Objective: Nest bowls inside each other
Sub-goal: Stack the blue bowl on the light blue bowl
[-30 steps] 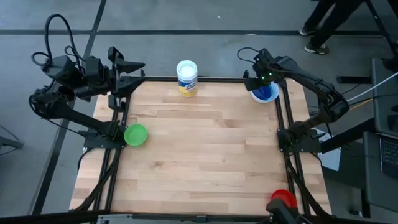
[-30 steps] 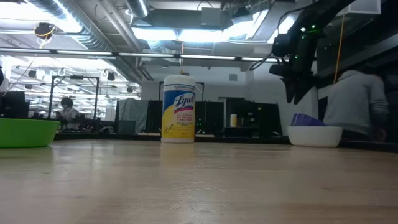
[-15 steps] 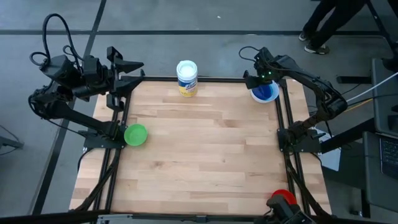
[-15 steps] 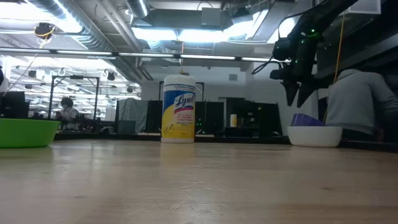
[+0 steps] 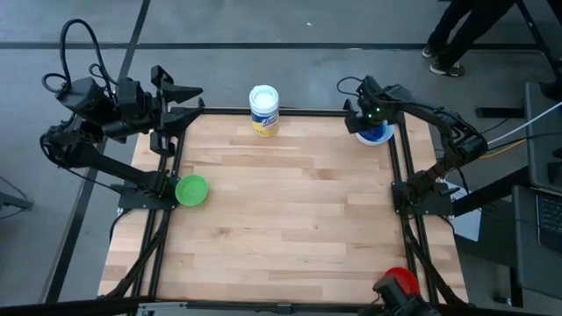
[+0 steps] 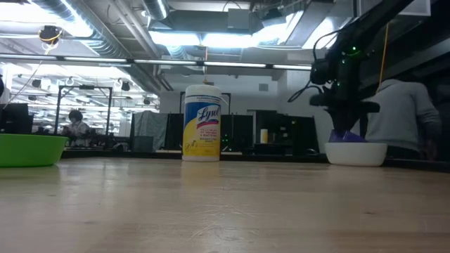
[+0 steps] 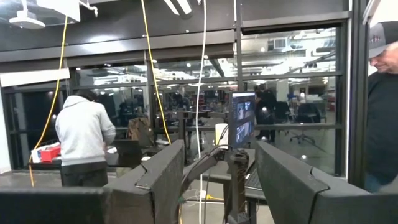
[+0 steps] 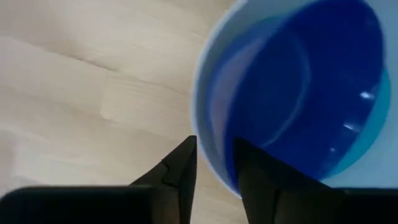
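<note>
At the desk's (image 5: 281,219) far right corner, the right end effector (image 8: 212,168) is straddling the rim of the white bowl (image 8: 202,93), its fingers narrowly parted, one outside the wall and one inside against the nested dark blue bowl (image 8: 305,81). Closing here risks pinching both walls and dragging or tipping the stack; a thin rim grip may also slip. The left end effector (image 7: 214,186) is idling partly open off the desk's far left corner. The green bowl (image 5: 190,190) and red bowl (image 5: 398,281) are waiting well apart.

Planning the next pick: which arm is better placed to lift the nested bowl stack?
Right: the right gripper already straddles the stack's rim; the left gripper waits open off the far corner.
</note>
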Robot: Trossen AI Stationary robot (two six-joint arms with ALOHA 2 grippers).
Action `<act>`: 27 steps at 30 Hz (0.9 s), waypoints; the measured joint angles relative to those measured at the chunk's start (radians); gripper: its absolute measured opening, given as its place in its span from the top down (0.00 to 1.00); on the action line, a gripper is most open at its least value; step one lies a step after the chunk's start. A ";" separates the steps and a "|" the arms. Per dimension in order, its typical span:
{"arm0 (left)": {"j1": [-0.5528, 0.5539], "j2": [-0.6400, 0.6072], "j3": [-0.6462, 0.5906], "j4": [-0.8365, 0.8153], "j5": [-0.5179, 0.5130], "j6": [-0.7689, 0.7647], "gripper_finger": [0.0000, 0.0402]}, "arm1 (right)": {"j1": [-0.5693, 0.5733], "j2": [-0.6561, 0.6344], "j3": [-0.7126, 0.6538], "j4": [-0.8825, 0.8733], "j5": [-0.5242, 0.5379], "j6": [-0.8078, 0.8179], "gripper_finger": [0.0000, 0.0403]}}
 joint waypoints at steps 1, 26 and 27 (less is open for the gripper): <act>0.000 0.000 0.000 0.000 -0.001 -0.001 0.52 | 0.000 0.000 -0.009 0.000 0.015 0.001 0.78; -0.038 0.000 0.000 0.024 -0.011 -0.004 0.52 | 0.007 -0.002 -0.030 -0.014 0.033 0.038 0.64; -0.044 0.000 0.000 0.025 -0.012 -0.003 0.52 | 0.003 -0.001 -0.030 -0.024 0.053 0.047 0.63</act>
